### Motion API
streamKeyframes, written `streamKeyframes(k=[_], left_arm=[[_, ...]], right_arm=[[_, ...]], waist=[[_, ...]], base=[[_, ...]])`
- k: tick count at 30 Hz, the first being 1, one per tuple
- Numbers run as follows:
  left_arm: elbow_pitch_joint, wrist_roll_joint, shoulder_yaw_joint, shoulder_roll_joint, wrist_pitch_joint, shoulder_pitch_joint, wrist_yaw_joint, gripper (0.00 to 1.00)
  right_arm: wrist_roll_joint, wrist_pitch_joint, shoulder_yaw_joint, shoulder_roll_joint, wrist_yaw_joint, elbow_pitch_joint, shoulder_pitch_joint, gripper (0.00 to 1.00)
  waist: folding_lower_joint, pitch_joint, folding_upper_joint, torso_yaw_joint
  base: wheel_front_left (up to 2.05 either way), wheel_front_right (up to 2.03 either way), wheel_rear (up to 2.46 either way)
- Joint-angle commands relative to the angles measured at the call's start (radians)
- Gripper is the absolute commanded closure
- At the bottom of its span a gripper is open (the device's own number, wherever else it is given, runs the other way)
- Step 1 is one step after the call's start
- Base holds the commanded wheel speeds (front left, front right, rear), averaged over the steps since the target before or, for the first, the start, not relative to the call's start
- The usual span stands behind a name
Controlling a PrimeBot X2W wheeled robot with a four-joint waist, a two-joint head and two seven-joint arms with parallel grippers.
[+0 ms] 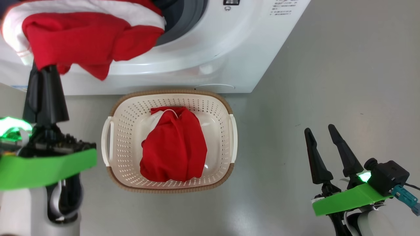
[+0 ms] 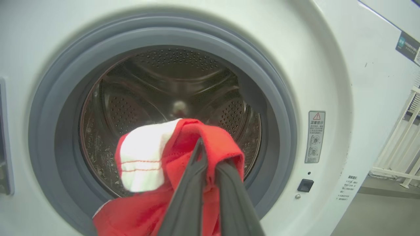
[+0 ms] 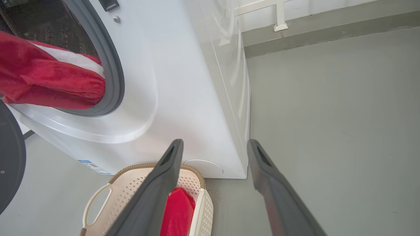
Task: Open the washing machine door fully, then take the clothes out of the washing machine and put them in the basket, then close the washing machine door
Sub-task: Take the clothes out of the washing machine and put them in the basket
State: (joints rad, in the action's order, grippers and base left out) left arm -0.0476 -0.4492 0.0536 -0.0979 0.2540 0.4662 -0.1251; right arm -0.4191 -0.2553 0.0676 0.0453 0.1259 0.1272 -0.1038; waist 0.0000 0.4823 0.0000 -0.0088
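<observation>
In the upper left of the head view, the left gripper, two long dark fingers on a green-banded wrist, is pinched together on a bright red soft fabric garment with a white panel. The cloth hangs bunched from the fingertips. It drapes across the front of the big white box-shaped washing machine and covers the lower left part of its opening.

In the left wrist view the same gripper rises from the bottom centre with the garment folded over its tips, the white stitched panel to the left of the fingers. Behind it, in the middle of that frame, sit the grey rubber ring and the perforated steel drum.

The small cream-white rectangular plastic basket, with perforated sides and a brown woven-look rim, stands on the grey floor at the centre of the head view. Its far rim is just beside the machine's base. A second red fabric garment lies crumpled inside it.

The right gripper sits at the lower right of the head view, well apart from the basket, its fingers spread and holding nothing. In the right wrist view its fingers rise from the bottom with a wide gap between them, and the basket shows at the bottom left. At that view's left edge, the glossy black rim of the washing machine door stands swung clear of the opening.
</observation>
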Motion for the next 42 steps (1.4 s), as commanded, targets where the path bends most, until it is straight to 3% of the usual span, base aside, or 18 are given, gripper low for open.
streamKeyframes(k=[1,5,11,19,22,27,32,42], left_arm=[[-0.062,0.009,0.037,-0.015,0.008,-0.035,-0.006,1.0],[-0.078,0.011,0.026,-0.004,0.008,-0.071,-0.006,1.0],[0.014,0.02,-0.016,-0.005,0.008,-0.091,-0.006,1.0],[0.187,0.024,-0.093,-0.009,0.008,-0.086,-0.006,1.0],[0.313,0.02,-0.13,-0.021,0.008,-0.052,-0.006,1.0],[0.472,0.018,-0.167,-0.041,0.008,0.016,-0.006,0.92],[0.596,0.011,-0.217,-0.063,0.008,0.083,-0.006,1.0],[0.775,-0.018,-0.292,-0.092,0.008,0.178,-0.006,1.0]], right_arm=[[0.014,-0.006,0.019,0.005,0.005,-0.023,0.014,0.0],[0.011,-0.006,0.023,0.005,0.005,-0.022,0.009,0.0],[0.005,-0.006,0.032,0.005,0.005,-0.022,-0.004,0.0],[-0.004,-0.006,0.041,0.005,0.005,-0.026,-0.021,0.0],[-0.011,-0.006,0.043,0.005,0.005,-0.032,-0.034,0.0],[-0.015,-0.006,0.049,0.005,0.005,-0.038,-0.052,0.0],[-0.016,-0.006,0.051,0.005,0.005,-0.044,-0.068,0.0],[-0.022,-0.006,0.064,0.005,0.005,-0.056,-0.085,0.0]], waist=[[0.0,0.003,0.0,0.001],[0.0,0.01,0.0,0.002],[0.0,0.025,0.0,-0.007],[0.0,0.062,0.0,-0.023],[0.0,0.096,0.0,-0.029],[0.0,0.136,0.0,-0.039],[0.0,0.17,0.0,-0.051],[0.0,0.231,0.0,-0.071]], base=[[0.0,0.0,0.0],[0.0,0.0,0.0],[0.0,0.0,0.0],[0.0,0.0,0.0],[0.0,0.0,0.0],[0.0,0.0,0.0],[0.0,0.0,0.0],[0.0,0.0,0.0]])
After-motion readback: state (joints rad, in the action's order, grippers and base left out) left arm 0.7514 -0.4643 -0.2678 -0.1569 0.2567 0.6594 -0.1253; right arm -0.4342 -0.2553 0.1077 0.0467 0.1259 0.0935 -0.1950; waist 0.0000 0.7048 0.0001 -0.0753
